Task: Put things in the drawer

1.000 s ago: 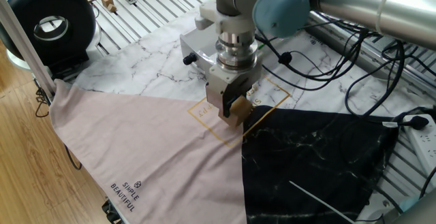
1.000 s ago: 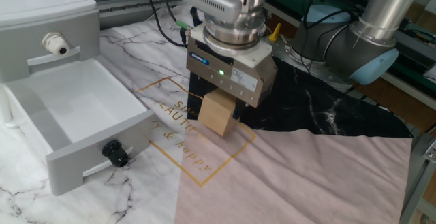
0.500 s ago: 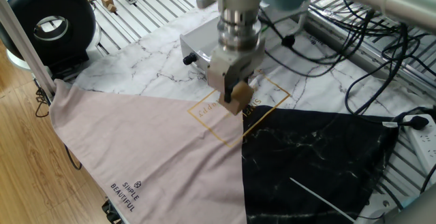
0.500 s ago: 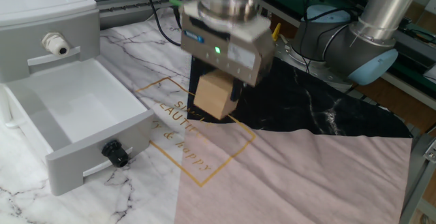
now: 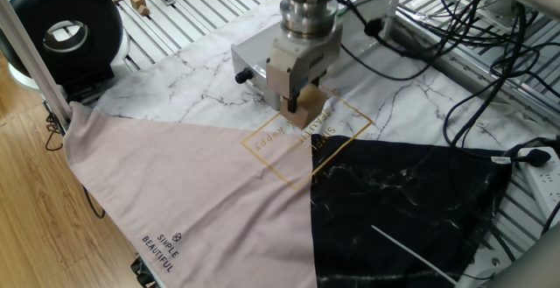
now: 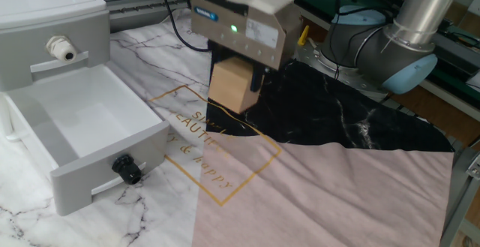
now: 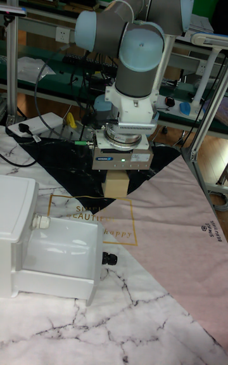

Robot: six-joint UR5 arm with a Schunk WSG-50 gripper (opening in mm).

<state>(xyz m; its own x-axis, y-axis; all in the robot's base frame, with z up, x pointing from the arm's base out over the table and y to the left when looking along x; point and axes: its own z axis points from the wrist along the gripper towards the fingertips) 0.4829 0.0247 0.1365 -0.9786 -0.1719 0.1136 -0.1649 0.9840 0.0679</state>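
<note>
Tall fixed view, items you have before you:

1. Hand: pointing straight down from the arm, clenched on the cube. A small green light glows on its body.
2. Cube, tan-brown: held off the cloth, its top between the fingers and its lower part hanging free. In the other fixed view you find the cube above the gold-lined square printed on the mat, to the right of the drawer and well apart from it.
3. Drawer, white: pulled out of its white cabinet, interior bare, black round knob on the front panel.
4. Mat on the worktop: marble-white, black and pale pink sections meeting near the printed square.
5. One fixed view: you see the hand from the opposite side, the cube partly hidden behind a finger, and the drawer behind the hand.
</note>
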